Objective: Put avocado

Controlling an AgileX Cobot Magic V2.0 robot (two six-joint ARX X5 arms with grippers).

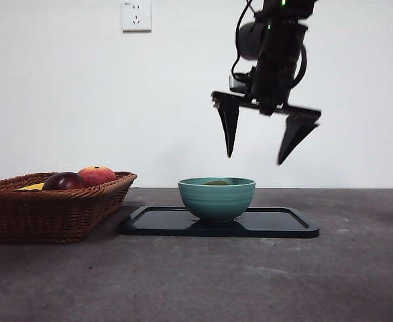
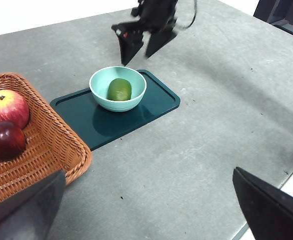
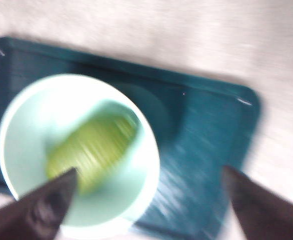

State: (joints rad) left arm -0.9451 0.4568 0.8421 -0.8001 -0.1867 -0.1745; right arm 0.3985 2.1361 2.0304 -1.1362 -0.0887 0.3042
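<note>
My right tool (image 1: 253, 155) hangs in the air above the teal bowl (image 1: 216, 200), pointing down, its two black jaws spread wide and holding nothing. The avocado (image 2: 119, 89) lies inside that bowl, which stands on the dark tray (image 2: 151, 111) on the grey table (image 2: 196, 150). My left tool (image 2: 146, 210) waits higher up and off to the side, jaws also wide apart and empty, near the wicker basket (image 2: 46, 145) that holds a red apple (image 2: 6, 107) and a dark maroon fruit (image 2: 4, 140).
</note>
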